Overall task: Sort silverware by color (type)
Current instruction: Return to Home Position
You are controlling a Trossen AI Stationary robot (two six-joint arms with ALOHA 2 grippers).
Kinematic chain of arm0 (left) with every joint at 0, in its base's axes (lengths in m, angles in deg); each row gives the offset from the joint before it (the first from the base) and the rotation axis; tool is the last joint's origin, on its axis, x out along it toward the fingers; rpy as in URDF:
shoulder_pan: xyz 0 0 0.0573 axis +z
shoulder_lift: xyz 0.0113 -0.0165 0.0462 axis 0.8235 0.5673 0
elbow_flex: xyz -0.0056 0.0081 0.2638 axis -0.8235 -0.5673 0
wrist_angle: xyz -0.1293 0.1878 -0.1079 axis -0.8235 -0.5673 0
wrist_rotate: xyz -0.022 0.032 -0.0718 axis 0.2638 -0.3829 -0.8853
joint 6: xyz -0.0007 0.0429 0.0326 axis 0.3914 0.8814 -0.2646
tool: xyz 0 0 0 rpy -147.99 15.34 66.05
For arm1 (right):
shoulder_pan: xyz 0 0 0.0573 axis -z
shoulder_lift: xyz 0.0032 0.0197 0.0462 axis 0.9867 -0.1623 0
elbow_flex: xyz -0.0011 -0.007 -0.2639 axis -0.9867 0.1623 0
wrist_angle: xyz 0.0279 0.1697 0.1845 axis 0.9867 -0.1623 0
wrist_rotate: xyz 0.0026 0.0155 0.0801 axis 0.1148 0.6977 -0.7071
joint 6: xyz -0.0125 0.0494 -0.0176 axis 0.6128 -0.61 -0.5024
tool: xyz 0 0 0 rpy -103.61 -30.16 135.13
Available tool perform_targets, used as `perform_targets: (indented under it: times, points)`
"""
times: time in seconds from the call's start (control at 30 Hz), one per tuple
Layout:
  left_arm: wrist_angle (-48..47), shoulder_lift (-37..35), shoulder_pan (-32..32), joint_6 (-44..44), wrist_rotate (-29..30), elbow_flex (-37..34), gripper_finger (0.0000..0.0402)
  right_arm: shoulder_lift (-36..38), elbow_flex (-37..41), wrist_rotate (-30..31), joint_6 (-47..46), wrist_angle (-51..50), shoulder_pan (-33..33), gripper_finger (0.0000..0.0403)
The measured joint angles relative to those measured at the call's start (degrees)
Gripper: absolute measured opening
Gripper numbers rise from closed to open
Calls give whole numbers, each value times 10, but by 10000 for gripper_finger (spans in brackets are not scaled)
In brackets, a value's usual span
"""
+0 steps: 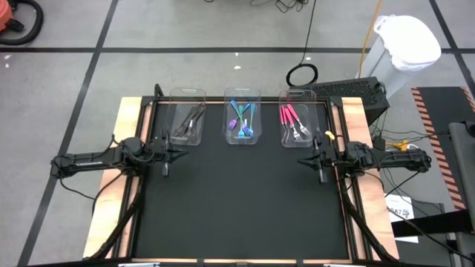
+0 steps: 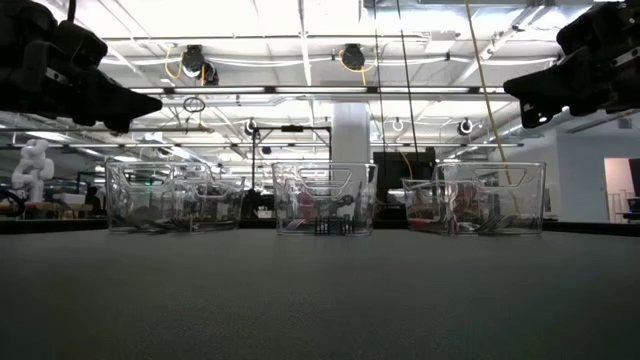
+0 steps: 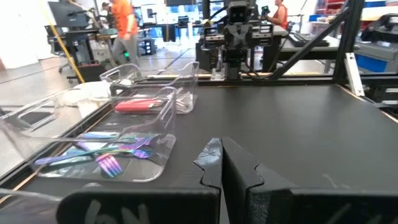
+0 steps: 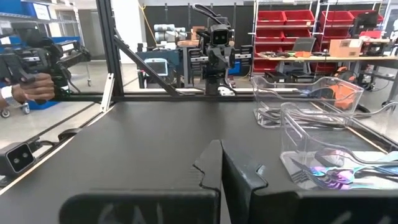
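We see the left gripper (image 3: 219, 144) clenched, its two dark fingers (image 3: 210, 167) pressed together edge to edge with nothing between them. It hangs above the table (image 1: 245, 208) close to the left edge, and its tips touch neither the surface nor any bin. The right gripper (image 4: 219, 147) matches it at the right edge: fingers (image 4: 210, 168) closed on each other, empty, clear of the table top. The two point inward toward each other across the bare middle of the table.

All the silverware we can find sits in three clear bins lined up along the table's far edge. The black forks (image 1: 190, 121) lie in the left bin (image 1: 187, 93), nearest the left gripper. The blue forks (image 1: 243, 120) lie in the middle bin (image 1: 242, 92). The pink forks (image 1: 291, 120), silver tines toward the table's middle, lie in the right bin (image 1: 297, 93), just beside the right gripper.
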Motion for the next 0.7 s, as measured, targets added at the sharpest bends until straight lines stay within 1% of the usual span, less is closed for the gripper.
perform_targets:
  times: [0.2,0.53,0.7]
  points:
    - [11,0,0,-1,-57,0,1,-2,0,0,5,1,0,6]
    - [13,0,-2,-19,-70,0,0,-2,0,1,4,1,0,12]
    - [14,-1,-25,-32,-77,0,0,-2,0,1,4,2,0,12]
